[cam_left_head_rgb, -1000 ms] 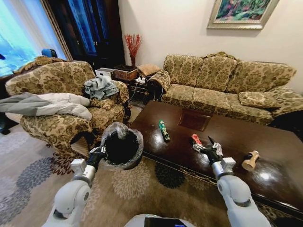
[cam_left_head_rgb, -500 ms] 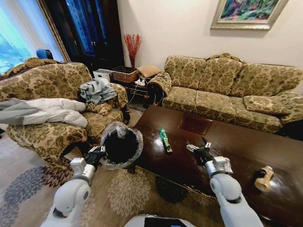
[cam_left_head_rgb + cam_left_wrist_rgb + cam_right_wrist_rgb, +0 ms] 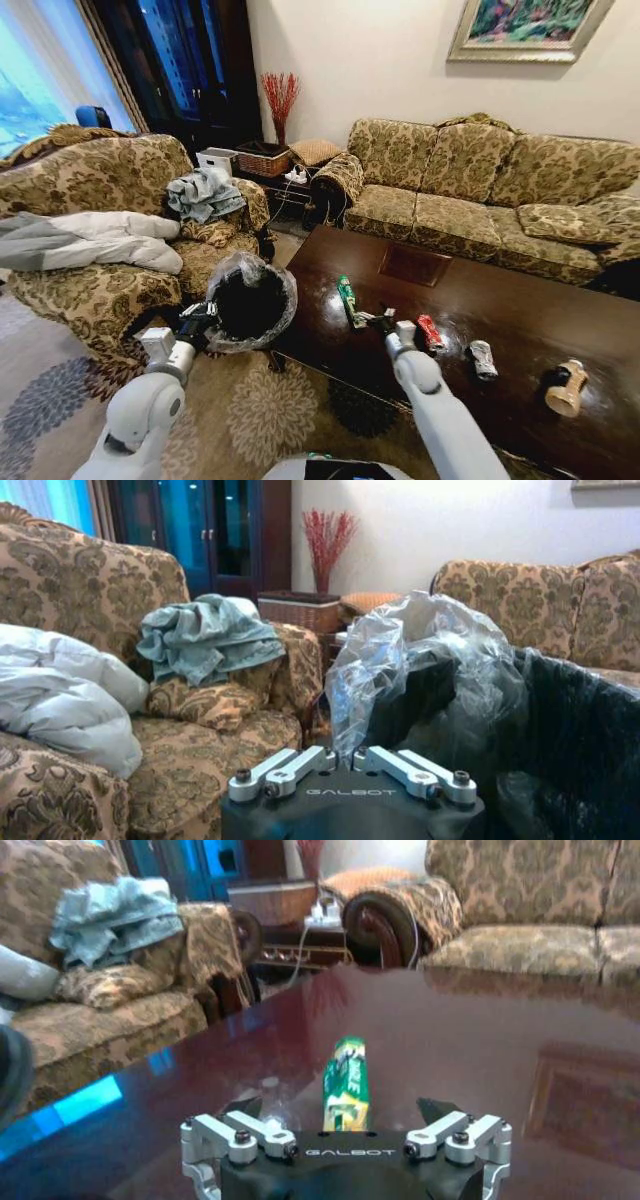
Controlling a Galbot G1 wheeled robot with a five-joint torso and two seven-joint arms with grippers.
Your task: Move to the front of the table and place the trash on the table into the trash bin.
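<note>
on the glossy table (image 3: 520, 300), the right gripper (image 3: 372, 319), fingers spread wide, nears the green bottle (image 3: 346, 296); the left gripper (image 3: 197, 318) grips the bin (image 3: 250, 300); a clumsy nudge could roll the bottle off.

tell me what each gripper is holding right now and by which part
The left gripper grips the small round black trash bin by its liner-covered rim. The right gripper is open, its fingers either side of the lying green bottle, holding nothing.
</note>
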